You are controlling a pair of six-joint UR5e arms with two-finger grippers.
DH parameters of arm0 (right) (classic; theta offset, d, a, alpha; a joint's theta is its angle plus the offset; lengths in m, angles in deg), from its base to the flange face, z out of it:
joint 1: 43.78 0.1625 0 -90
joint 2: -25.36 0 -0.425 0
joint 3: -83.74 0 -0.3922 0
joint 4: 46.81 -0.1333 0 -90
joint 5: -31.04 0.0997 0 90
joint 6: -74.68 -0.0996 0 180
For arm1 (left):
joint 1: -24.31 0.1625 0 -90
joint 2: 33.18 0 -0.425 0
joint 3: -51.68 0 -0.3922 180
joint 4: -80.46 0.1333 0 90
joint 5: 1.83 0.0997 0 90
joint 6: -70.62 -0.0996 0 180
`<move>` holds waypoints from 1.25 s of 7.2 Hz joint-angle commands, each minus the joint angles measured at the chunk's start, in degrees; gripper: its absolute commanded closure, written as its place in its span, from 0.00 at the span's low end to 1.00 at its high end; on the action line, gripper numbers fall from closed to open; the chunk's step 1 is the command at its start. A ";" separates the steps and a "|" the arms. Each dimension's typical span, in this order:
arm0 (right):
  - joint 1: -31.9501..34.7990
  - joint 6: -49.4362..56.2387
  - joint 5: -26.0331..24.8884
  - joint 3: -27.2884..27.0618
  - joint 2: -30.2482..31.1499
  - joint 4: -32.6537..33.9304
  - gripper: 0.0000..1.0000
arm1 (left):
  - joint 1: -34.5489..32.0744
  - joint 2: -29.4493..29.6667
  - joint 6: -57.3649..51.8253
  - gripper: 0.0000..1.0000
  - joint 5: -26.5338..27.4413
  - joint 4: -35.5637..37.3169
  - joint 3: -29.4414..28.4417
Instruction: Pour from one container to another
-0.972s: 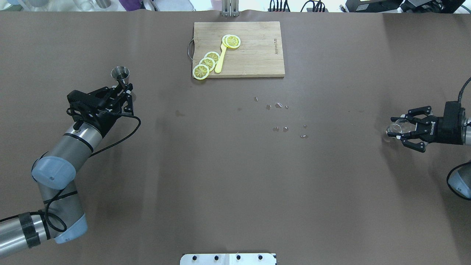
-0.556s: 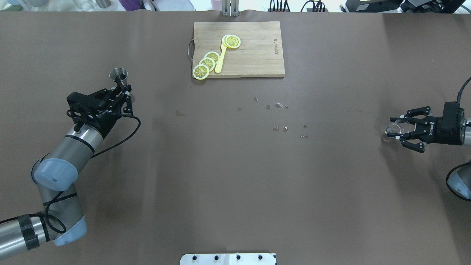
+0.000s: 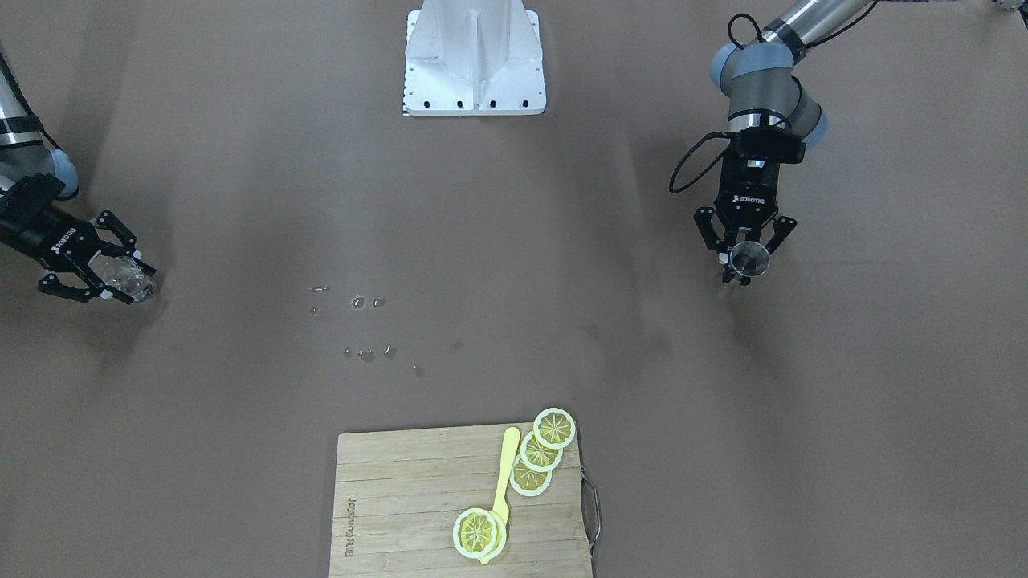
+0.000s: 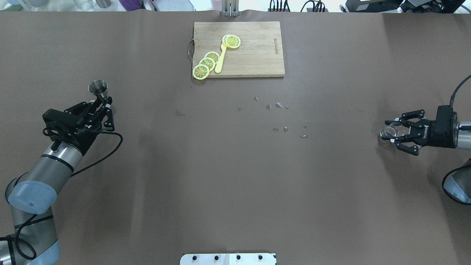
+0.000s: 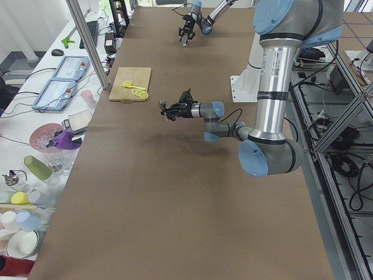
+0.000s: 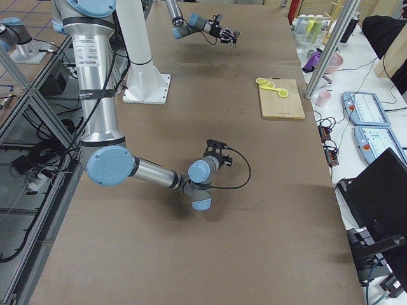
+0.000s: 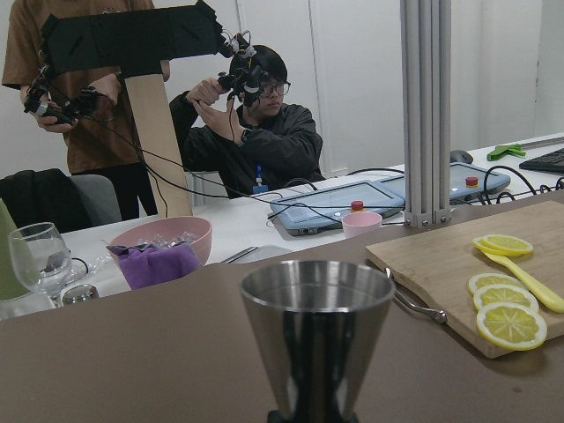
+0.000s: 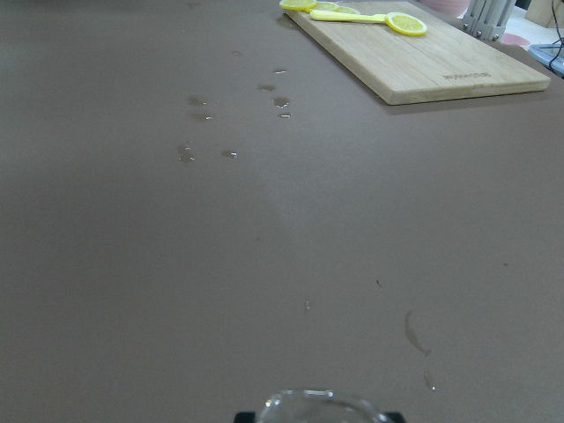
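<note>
Right gripper (image 4: 392, 131): fingers pinched on the wall of the clear glass (image 4: 388, 131), which sits between the tips at the far right of the tabletop (image 4: 220, 176). Mouth up as far as the right wrist view shows, though only the rim is in frame. Contents: cannot tell. Base looks lifted off the surface, not certain. Handling, judged: the thick base makes it bottom-heavy for its size. The wall is rigid and smooth, probably slippery if wet, and brittle, so a firm but not hard squeeze. Best taken at mid-wall, as it is held now, which leaves the lip free for the stream. Left gripper (image 4: 102, 102): closed on the narrow waist of the jigger (image 4: 98, 88), which is upright with its upper cone open to the top, held clear of the tabletop at the far left. Handling, judged: steel, stiff, light, no breakage risk. The waist is the sensible hold, since the cones above and below stop it sliding through, but it could pivot there if bumped. The mouth is small, so the pour calls for close alignment and a slow tilt. The two vessels are well apart, with nearly the whole tabletop between them. Outward: scattered droplets (image 4: 278, 106) mid-tabletop, nearer the right side. A cutting board (image 4: 254, 55) lies at the far edge with lemon slices (image 4: 206, 63) on it.
</note>
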 commanded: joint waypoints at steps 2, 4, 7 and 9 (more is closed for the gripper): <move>-0.16 -0.46 0.05 -0.04 -0.25 0.00 0.77 | 6.42 -7.53 0.08 1.00 13.63 -3.11 0.15; -0.43 -0.46 -0.03 -0.04 -0.25 0.00 0.73 | 9.33 -10.71 2.16 1.00 19.99 -2.85 -0.38; -0.87 -0.38 -0.12 -0.04 -0.25 -0.09 0.67 | 10.57 -10.89 18.80 1.00 22.38 4.39 -3.28; -0.87 -0.99 -0.04 -0.82 -0.25 -0.09 0.45 | 11.62 -10.89 30.10 1.00 23.44 13.31 -2.84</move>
